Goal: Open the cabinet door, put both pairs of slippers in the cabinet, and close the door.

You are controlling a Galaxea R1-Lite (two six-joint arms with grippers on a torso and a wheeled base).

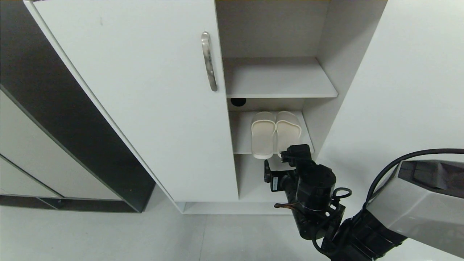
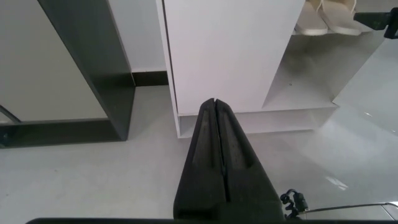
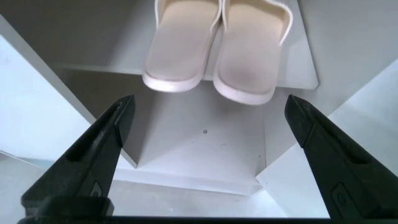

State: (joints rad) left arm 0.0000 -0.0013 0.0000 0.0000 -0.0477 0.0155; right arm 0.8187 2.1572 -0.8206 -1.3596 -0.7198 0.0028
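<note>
Right gripper (image 3: 210,98) hangs spread wide and empty just in front of the cream slippers (image 1: 270,132), whose heels jut over the edge of the middle shelf (image 1: 239,134). I'd worry a finger brushes them off, or the open cabinet door (image 1: 398,90) catches them closing.

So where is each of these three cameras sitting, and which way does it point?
Head view: on the robot's head, looking forward and down at the open cabinet; the right arm shows at lower right.
Left wrist view: on the left wrist, low, facing the floor and the cabinet's base; the shut left fingers show.
Right wrist view: on the right wrist, facing into the cabinet; the open right fingers show.
Shared: all three show the pale slippers in the cabinet.
</note>
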